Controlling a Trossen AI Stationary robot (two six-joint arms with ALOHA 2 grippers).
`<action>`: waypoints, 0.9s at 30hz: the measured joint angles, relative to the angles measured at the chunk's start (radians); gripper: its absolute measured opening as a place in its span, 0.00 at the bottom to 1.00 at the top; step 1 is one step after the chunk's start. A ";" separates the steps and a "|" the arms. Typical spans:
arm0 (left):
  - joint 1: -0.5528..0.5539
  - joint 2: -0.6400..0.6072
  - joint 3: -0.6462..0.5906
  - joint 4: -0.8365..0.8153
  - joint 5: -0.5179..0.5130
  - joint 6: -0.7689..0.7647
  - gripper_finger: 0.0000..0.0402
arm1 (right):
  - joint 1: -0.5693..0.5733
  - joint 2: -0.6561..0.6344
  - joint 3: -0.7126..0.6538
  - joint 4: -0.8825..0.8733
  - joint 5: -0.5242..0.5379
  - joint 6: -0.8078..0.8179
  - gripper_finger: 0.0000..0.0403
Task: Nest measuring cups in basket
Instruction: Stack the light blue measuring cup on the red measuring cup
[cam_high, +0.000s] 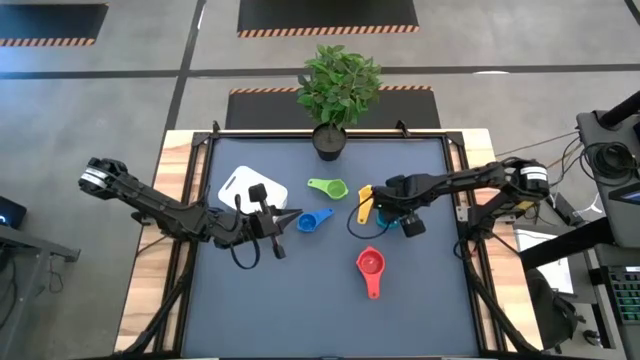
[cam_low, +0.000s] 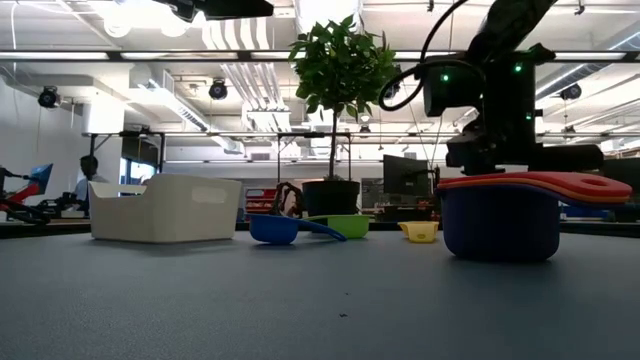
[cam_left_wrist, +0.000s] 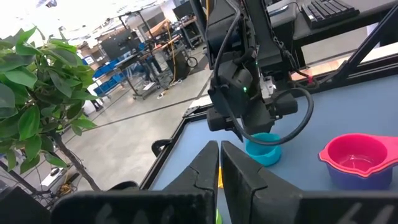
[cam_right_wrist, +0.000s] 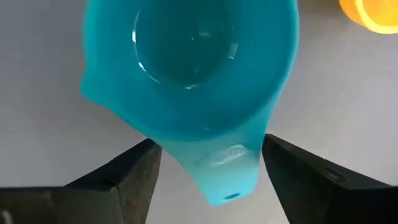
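Note:
A teal measuring cup (cam_right_wrist: 193, 74) sits upright on the dark table mat. My right gripper (cam_right_wrist: 208, 162) points down over it, open, with a finger on either side of the cup's short handle (cam_right_wrist: 227, 177); I see no touch. In the high view this gripper (cam_high: 400, 217) hides the cup. My left gripper (cam_high: 277, 237) hangs shut and empty near the white basket (cam_high: 243, 186). On the mat rest a blue cup (cam_high: 313, 220), a green cup (cam_high: 328, 187) and a yellow cup (cam_high: 365, 200). A red cup (cam_high: 370, 265) sits nested in a purple one (cam_low: 500, 225).
A potted plant (cam_high: 335, 100) in a black pot stands at the table's far edge, behind the cups. Bare mat lies toward the near edge, in front of the red cup. Cables loop off my right arm beside the yellow cup.

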 joint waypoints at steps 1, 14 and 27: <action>0.000 0.000 0.000 0.000 0.000 0.000 0.00 | 0.000 0.001 0.000 -0.001 -0.001 0.003 0.63; 0.000 0.000 0.000 0.000 0.000 0.004 0.00 | 0.000 0.000 0.009 -0.013 -0.023 0.129 0.37; 0.000 0.000 0.000 0.001 0.000 0.018 0.00 | 0.005 0.000 0.160 -0.180 -0.040 0.439 0.36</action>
